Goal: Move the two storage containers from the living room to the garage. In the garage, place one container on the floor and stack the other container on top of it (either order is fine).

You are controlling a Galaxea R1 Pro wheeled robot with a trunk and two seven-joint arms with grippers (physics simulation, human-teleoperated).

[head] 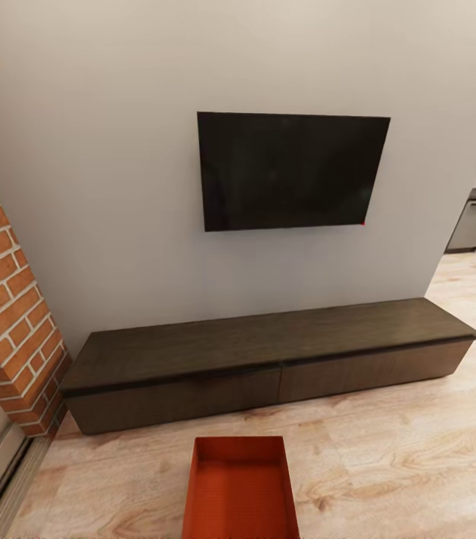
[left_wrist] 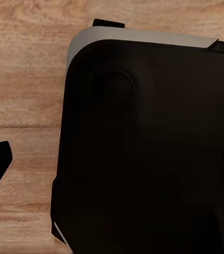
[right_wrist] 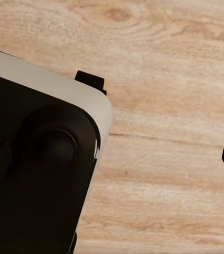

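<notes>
- Ahead of my head camera, one red-orange storage container (head: 240,490) is lying on the light wood plank floor (head: 403,457) of the living room, open side up, just in front of the long dark wood cabinet (head: 268,359) and apart from it.
- Above the cabinet, a black TV (head: 292,171) is hanging on the pale wall (head: 103,187); a brick column (head: 10,299) is standing at the left.
- At the far right, I am seeing a kitchen appliance (head: 474,223).
- Under both wrist cameras, I am looking at wood planks and the robot's dark base (left_wrist: 149,148).
- Dark finger tips are showing at the picture edges; I cannot tell whether either gripper is released or clenched.
</notes>
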